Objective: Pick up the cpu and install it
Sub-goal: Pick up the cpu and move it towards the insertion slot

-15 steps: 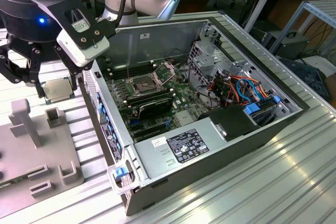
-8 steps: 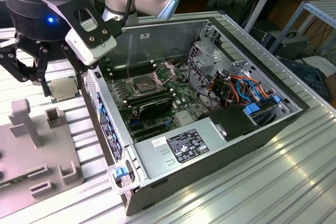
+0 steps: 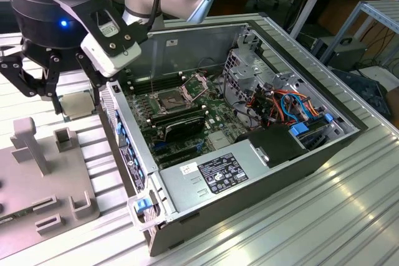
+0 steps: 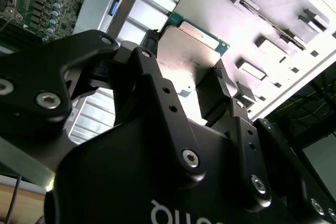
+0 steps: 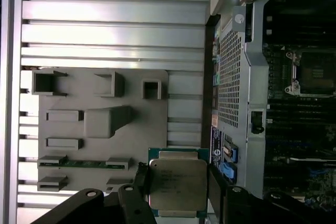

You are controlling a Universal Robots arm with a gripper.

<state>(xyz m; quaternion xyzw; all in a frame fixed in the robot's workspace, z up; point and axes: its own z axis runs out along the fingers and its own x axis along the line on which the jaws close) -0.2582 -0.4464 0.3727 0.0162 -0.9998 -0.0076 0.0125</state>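
In the exterior view, my gripper (image 3: pixel 78 100) is just beside the open computer case (image 3: pixel 206 179), on the exterior view's left. It is squeezed tight on the cpu (image 3: pixel 80 107). In the second wrist view, the cpu sits between my fingers (image 4: pixel 149 43), with the gray tray (image 4: pixel 273 3) behind it. In the first wrist view, the cpu is pinched on both sides, between tray and case.

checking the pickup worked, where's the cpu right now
The cpu is gripped in the claw in both wrist views, beside the grey plate; it's just outside the open case, toward the exterior view's left.
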